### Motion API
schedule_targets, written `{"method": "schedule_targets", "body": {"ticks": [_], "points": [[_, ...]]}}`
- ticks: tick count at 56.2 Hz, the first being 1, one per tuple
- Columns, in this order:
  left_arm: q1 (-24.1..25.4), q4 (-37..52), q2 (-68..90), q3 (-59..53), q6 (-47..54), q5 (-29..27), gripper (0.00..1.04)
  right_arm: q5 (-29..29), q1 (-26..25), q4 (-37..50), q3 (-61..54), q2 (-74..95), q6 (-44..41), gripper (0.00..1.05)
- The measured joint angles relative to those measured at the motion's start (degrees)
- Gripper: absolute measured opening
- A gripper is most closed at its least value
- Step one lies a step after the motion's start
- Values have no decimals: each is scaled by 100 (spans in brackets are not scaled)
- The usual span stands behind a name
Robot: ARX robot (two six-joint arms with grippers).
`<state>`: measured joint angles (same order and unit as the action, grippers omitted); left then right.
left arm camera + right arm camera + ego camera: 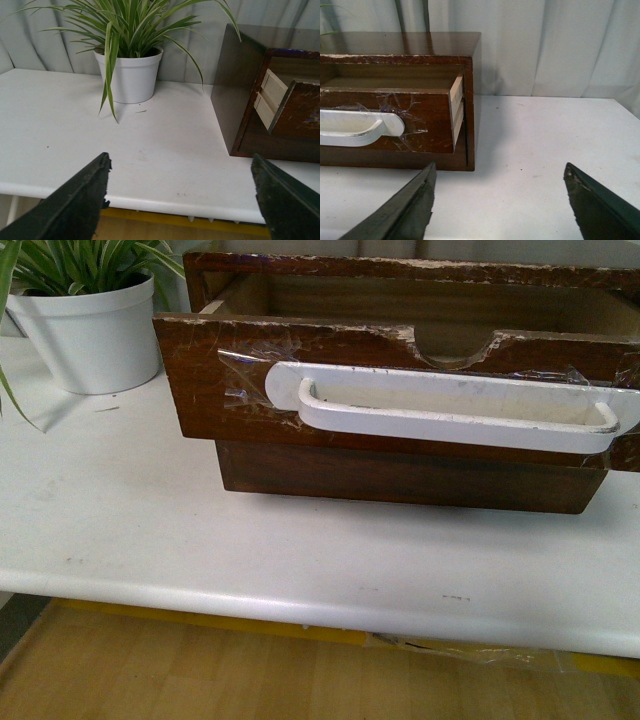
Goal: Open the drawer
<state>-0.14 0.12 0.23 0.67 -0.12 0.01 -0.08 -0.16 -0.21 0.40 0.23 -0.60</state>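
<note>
The drawer (pixel 215 390) is a dark brown wooden front with a chipped top edge and a half-round notch. It stands pulled out of its wooden cabinet (pixel 400 480). A long white bar handle (pixel 450 410) is taped on with clear tape. The drawer also shows in the right wrist view (pixel 420 120) and the left wrist view (pixel 300 107). Neither arm shows in the front view. My left gripper (pixel 180 200) is open and empty over the table's front edge, left of the cabinet. My right gripper (pixel 500 200) is open and empty over the table, right of the cabinet.
A white pot with a striped green plant (pixel 95 330) stands at the back left, also in the left wrist view (pixel 131 75). The white table (pixel 200 540) has a rounded front edge. A grey curtain (pixel 545 45) hangs behind.
</note>
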Motion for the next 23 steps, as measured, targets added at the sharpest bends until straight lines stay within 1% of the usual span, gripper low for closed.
{"method": "schedule_targets", "body": {"ticks": [1, 3, 4, 5, 7, 23], "points": [[0, 0, 0, 0, 0, 0, 93, 0, 0, 0, 0, 0, 0, 87], [0, 0, 0, 0, 4, 0, 100, 0, 0, 0, 0, 0, 0, 96], [0, 0, 0, 0, 2, 0, 100, 0, 0, 0, 0, 0, 7, 98], [0, 0, 0, 0, 2, 0, 98, 0, 0, 0, 0, 0, 7, 97], [0, 0, 0, 0, 2, 0, 98, 0, 0, 0, 0, 0, 4, 95], [0, 0, 0, 0, 2, 0, 99, 0, 0, 0, 0, 0, 4, 96]]}}
